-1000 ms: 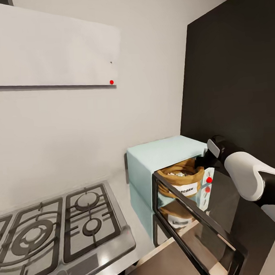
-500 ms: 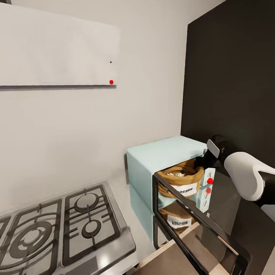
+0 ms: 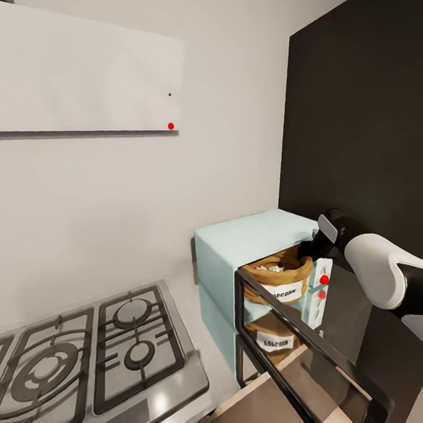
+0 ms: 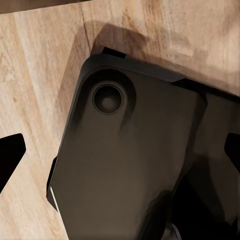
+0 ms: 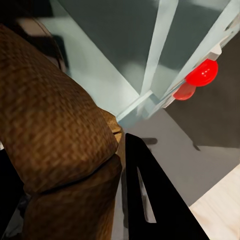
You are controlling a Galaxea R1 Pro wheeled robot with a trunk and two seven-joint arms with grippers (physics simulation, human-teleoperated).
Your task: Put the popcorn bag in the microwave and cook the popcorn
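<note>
The pale mint microwave [image 3: 238,247] stands on the grey countertop [image 3: 186,312] against the wall, its dark glass door [image 3: 305,349] swung open toward me. Inside sits the tan popcorn bag [image 3: 283,279], upright, with white popcorn [image 3: 267,268] showing at its rolled rim. My right gripper [image 3: 314,248] reaches into the opening from the right and is shut on the bag's rim. In the right wrist view the woven bag [image 5: 50,140] presses against one black finger [image 5: 150,200], with the red light [image 5: 202,72] beyond. My left gripper [image 4: 120,155] hangs open over my own dark base.
A grey gas hob [image 3: 89,354] with black grates lies left of the microwave. A tall dark cabinet [image 3: 362,135] rises right behind it, close to my right arm [image 3: 388,276]. A white wall cabinet [image 3: 74,76] hangs above. Wood floor [image 4: 35,65] shows below.
The head view has shifted very slightly, so the door's near end sits a little lower in the picture. The right gripper stays at the bag inside the microwave.
</note>
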